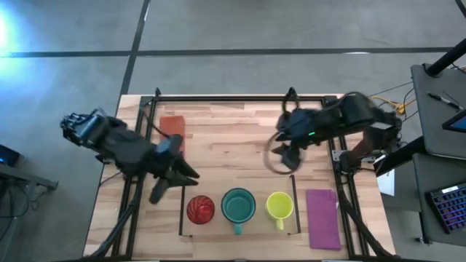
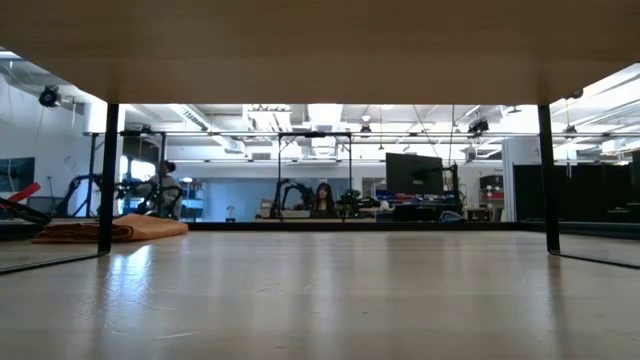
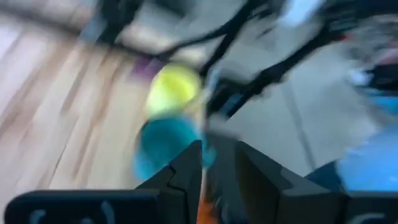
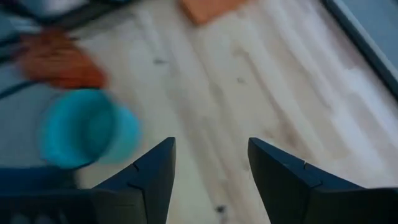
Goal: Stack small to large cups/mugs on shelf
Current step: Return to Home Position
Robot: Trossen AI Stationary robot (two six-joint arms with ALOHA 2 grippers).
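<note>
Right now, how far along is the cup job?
Done: the red cup, teal mug and yellow mug stand in a row on top of the shelf. In hand: nothing; the left claw, beside the red cup, and the right claw, over the table, are both open and empty. Left: likely just parking the arms, though the larger teal mug sits mid-row, not at an end.
</note>
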